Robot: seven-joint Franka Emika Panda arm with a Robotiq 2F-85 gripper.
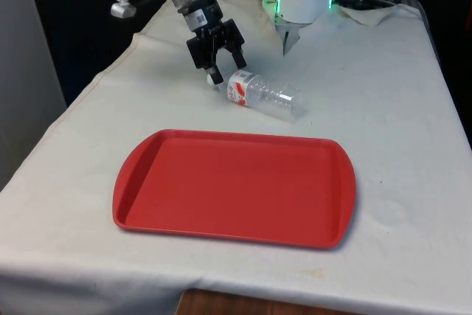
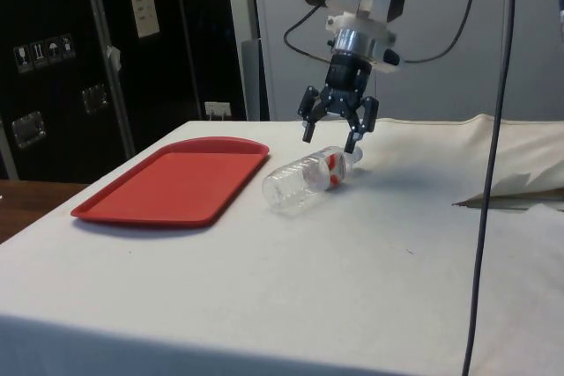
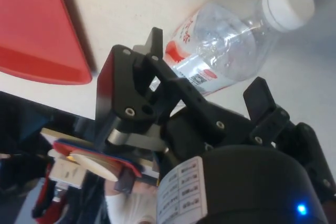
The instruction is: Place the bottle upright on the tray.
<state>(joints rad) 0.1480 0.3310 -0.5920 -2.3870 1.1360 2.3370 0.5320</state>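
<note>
The pincer (image 1: pixel 219 66) is hovering wide open, holding nothing, over the cap end of the bottle (image 1: pixel 264 96), which is lying on its side on the desk (image 1: pixel 383 108) just beyond the far edge of the red tray (image 1: pixel 234 187). Being round and smooth, the bottle is likely to roll or squirt away if the jaws are closing off-centre near the cap.
</note>
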